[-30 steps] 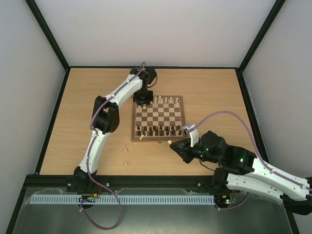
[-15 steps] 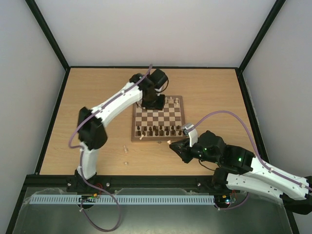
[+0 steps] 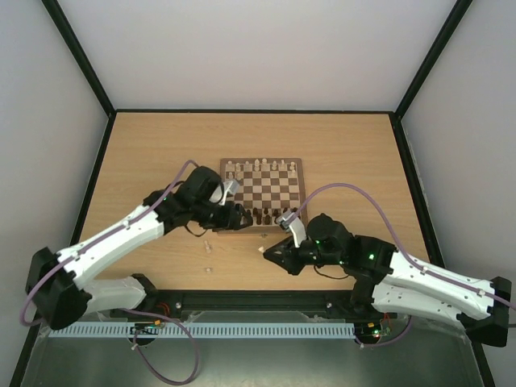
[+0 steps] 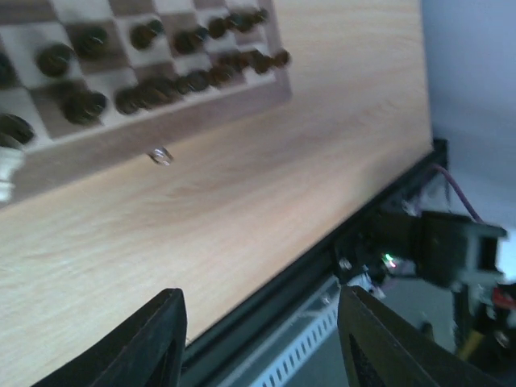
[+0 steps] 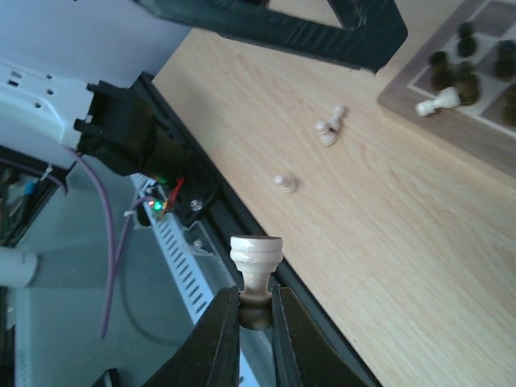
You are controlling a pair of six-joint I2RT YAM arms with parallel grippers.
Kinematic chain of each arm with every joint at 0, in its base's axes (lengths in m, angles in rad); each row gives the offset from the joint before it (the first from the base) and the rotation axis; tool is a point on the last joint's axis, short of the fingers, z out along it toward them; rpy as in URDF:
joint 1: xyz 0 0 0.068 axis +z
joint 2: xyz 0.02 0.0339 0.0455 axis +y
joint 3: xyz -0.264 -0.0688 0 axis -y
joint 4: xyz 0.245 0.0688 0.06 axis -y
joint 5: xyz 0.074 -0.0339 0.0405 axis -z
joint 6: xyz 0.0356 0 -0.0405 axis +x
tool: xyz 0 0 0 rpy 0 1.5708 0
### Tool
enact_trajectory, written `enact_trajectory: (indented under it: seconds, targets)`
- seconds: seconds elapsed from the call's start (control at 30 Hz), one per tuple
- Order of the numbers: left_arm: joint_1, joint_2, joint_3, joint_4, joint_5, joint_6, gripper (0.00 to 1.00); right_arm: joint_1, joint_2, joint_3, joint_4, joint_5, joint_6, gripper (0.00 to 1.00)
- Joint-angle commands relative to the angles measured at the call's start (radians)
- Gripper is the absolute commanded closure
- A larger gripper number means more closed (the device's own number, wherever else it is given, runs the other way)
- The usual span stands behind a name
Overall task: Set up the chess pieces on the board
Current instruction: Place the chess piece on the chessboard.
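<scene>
Lab robot cell: blank white walls (image 3: 258,48), black frame posts (image 3: 79,56), wood-grain tabletop (image 3: 347,145), slotted cable duct (image 3: 242,330).

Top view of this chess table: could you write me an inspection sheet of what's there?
Surface: light wood table.
Job's things: board with pale pieces on its far row; loose pale pieces on the table near its left corner.
Clutter: nothing seen.
Other pieces: dark pieces on the near row.
Grippers: left gripper open, empty; right gripper shut on a pale piece.
Cables: purple cable looping over each arm.
Surroundings: pale walls, black frame.
</scene>
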Motion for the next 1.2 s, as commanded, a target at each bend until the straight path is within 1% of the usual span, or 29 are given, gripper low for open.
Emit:
enact_trajectory:
  seconds: [0.0, 0.13, 0.23, 0.37, 0.43, 0.6, 0.77, 1.0, 1.17]
  targets:
    - [0.002, -0.159, -0.150, 0.213, 0.181, -0.081, 0.43, -0.005, 0.051, -0.007, 0.113, -0.135, -0.004, 0.90]
    - [0.017, -0.263, -0.274, 0.331, 0.330, -0.148, 0.35, -0.005, 0.099, -0.007, 0.178, -0.176, 0.005, 0.90]
    - [0.027, -0.301, -0.338, 0.391, 0.399, -0.181, 0.31, -0.004, 0.149, 0.000, 0.204, -0.179, 0.007, 0.90]
    - [0.036, -0.342, -0.428, 0.512, 0.478, -0.267, 0.30, -0.004, 0.199, 0.005, 0.252, -0.191, 0.007, 0.90]
    - [0.037, -0.355, -0.457, 0.542, 0.494, -0.281, 0.32, -0.005, 0.215, 0.009, 0.264, -0.185, 0.005, 0.90]
    - [0.049, -0.399, -0.508, 0.577, 0.514, -0.314, 0.43, -0.004, 0.225, 0.022, 0.258, -0.158, -0.011, 0.90]
    - [0.055, -0.415, -0.529, 0.596, 0.520, -0.339, 0.52, -0.004, 0.221, 0.028, 0.241, -0.137, -0.026, 0.90]
    - [0.054, -0.382, -0.541, 0.629, 0.520, -0.351, 0.52, -0.004, 0.209, 0.016, 0.250, -0.134, -0.034, 0.90]
    - [0.054, -0.356, -0.541, 0.641, 0.519, -0.349, 0.59, -0.004, 0.203, 0.021, 0.245, -0.120, -0.042, 0.90]
